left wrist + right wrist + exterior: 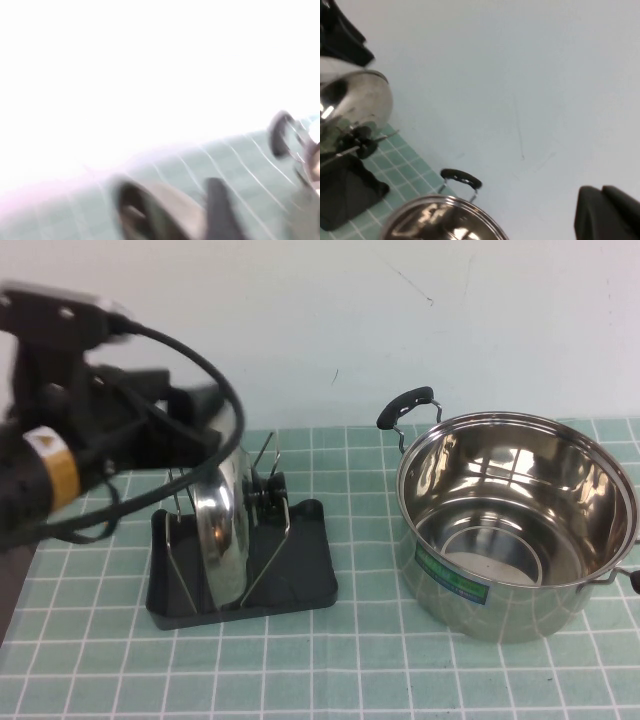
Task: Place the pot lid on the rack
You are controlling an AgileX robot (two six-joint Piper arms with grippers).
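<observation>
High view — the lid (222,535) stands on edge in the rack (305,585), held between the wire loops, its black knob (268,492) facing the pot (515,525). The rack sits on the green checked mat (380,660), toward the robot's left; the pot stands well apart on the right, open and empty.

The left gripper (195,410) is at the lid's upper rim, at or just behind it. Whether its jaws are closed on the rim or have let go cannot be told — the dark gripper body and cable hide the contact, and the left wrist view is washed out and smeared. The right gripper (607,215) shows only as a dark corner in its own wrist view, raised and off to the side, away from the work; its jaws are shut on nothing.

Step in hand, as judged: the end of placement — the lid appears seated in a slot, so the task looks nearly complete. The next move calls for a straight lift away from the rim, without dragging the lid sideways; a lid on edge could tip out of the loops or roll if nudged.
</observation>
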